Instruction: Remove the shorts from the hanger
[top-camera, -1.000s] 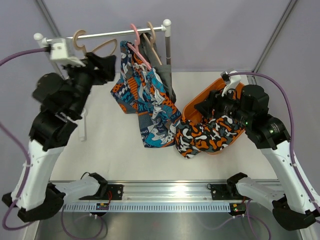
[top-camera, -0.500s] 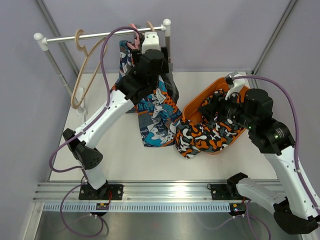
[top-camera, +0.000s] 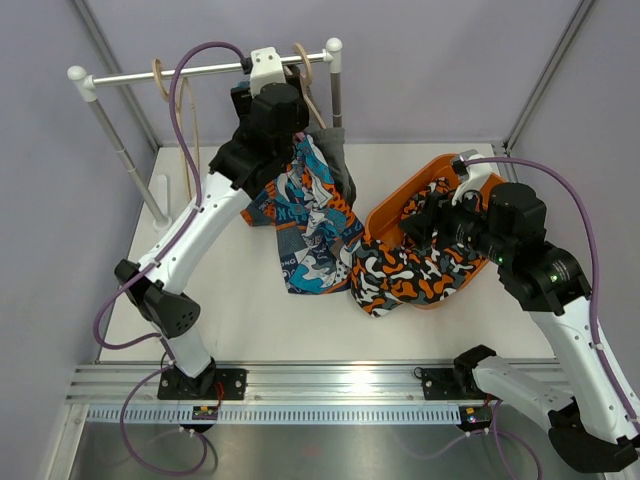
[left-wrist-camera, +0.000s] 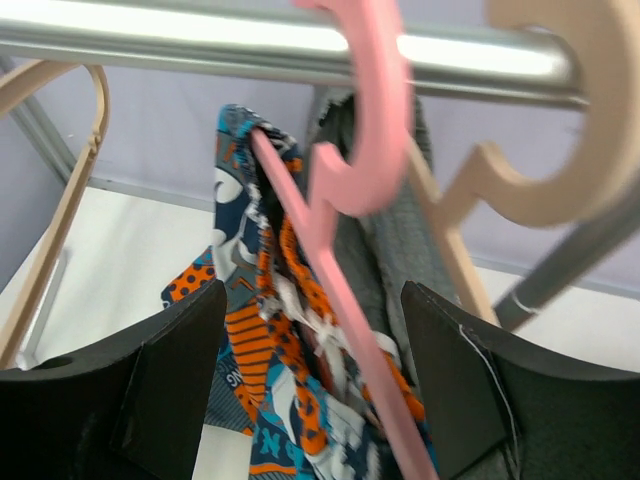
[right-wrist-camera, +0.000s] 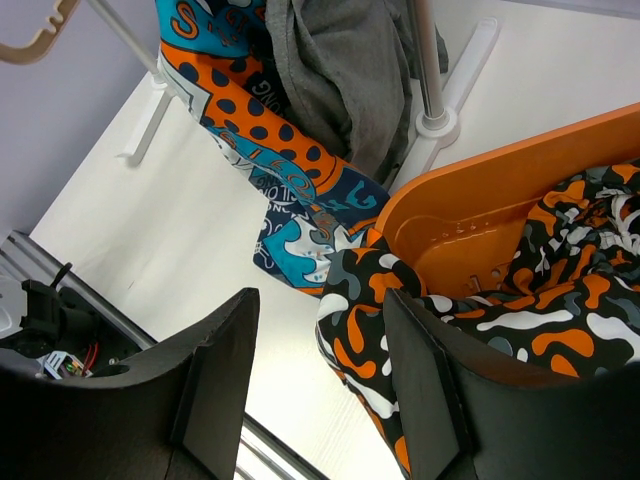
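Draping straight down, patterned shorts (left-wrist-camera: 262, 350) hang before the released left end effector (left-wrist-camera: 312, 340).

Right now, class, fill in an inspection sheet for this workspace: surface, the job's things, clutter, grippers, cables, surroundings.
Surface: white table, no spills seen.
Job's things: patterned shorts on a pink hanger and dark grey shorts hang from the rail; camouflage shorts lie in the orange tray, spilling over its rim.
Clutter: one empty wooden hanger on the rail.
Grippers: left gripper open, fingers either side of the pink hanger; right gripper open above the camouflage shorts.
Cables: left purple cable arches across the rail; right purple cable follows its arm.
Surroundings: plain lilac walls.
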